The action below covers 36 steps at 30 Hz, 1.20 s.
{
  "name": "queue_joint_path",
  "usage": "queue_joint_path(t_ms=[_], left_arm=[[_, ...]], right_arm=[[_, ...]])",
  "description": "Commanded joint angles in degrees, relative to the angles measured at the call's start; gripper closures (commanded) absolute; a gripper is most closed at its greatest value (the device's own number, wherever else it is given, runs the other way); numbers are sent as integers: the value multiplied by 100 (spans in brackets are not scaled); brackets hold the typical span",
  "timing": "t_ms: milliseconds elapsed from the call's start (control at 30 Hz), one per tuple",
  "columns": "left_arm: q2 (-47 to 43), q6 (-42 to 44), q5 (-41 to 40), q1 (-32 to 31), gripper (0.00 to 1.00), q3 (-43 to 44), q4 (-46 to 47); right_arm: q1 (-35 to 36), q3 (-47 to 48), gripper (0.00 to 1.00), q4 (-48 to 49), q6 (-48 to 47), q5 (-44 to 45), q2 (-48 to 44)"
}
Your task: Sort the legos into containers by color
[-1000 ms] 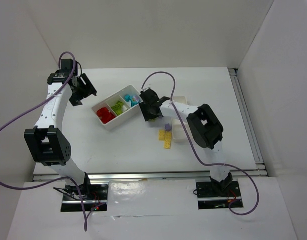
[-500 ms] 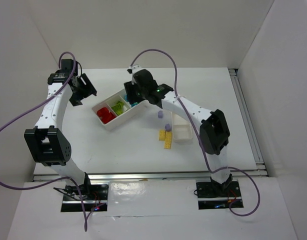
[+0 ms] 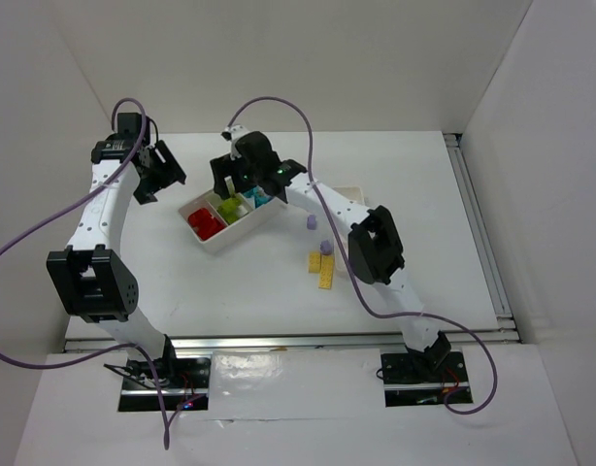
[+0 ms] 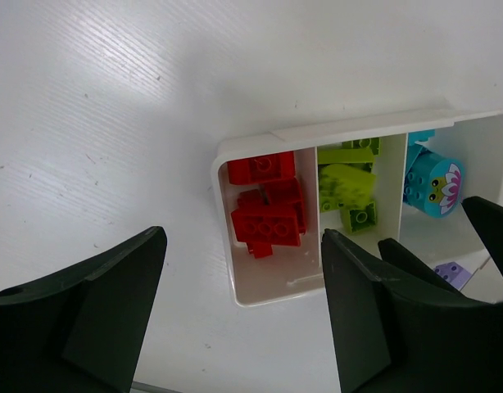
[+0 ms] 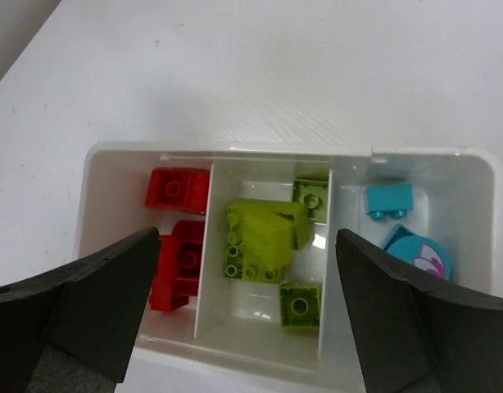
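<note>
The wide three-compartment tray [image 3: 213, 238] holds red legos [image 3: 206, 221], lime green legos [image 3: 230, 207] and teal legos [image 3: 254, 194], one colour per compartment. My right gripper [image 3: 232, 189] hovers open and empty over it. In the right wrist view the gripper [image 5: 247, 237] is above the green legos [image 5: 264, 237], with the red legos [image 5: 176, 188] to the left and the teal legos [image 5: 389, 201] to the right. My left gripper [image 3: 167, 175] is open and empty, left of the tray. In its wrist view the gripper [image 4: 243, 237] frames the red legos [image 4: 268, 217]. Yellow legos [image 3: 322, 270] and two lilac legos [image 3: 311, 222] lie on the table.
The narrower tray [image 3: 348, 191] is mostly hidden under my right arm. A rail [image 3: 478, 223] runs along the table's right edge. White walls stand at the left, back and right.
My right arm has swung left and away from the yellow and lilac legos, and is now over the three-compartment tray. The left arm has not moved.
</note>
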Motion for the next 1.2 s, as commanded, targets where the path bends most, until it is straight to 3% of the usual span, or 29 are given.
queue_joint_path(t_ms=[0, 67, 200, 367, 500, 633, 800, 1133, 1167], left_arm=[[-148, 63, -121, 30, 14, 214, -38], [-148, 63, -121, 30, 14, 214, -38], [-148, 11, -68, 30, 14, 161, -38], [-148, 11, -7, 30, 14, 109, 23], [-87, -42, 124, 30, 14, 109, 24], [-87, -42, 231, 30, 15, -14, 146], [-87, -42, 231, 30, 15, -14, 147], [-25, 11, 231, 30, 15, 38, 147], [-25, 11, 231, 30, 15, 38, 147]], right_arm=[[62, -169, 5, 171, -120, 335, -745], [62, -659, 7, 171, -182, 695, -1191], [-131, -2136, 28, 372, 1, 1791, -2221], [-605, -3797, 31, 127, 625, 2122, -2952], [-800, -3582, 19, -915, 1117, 2101, -2461], [-800, -3633, 18, -1077, 1382, 2103, -2126], [-800, -3783, 40, -954, 1513, 2111, -1819], [-800, -3713, 41, -762, 1524, 2357, -1301], [-800, -3634, 46, -761, 1462, 2358, -1300]])
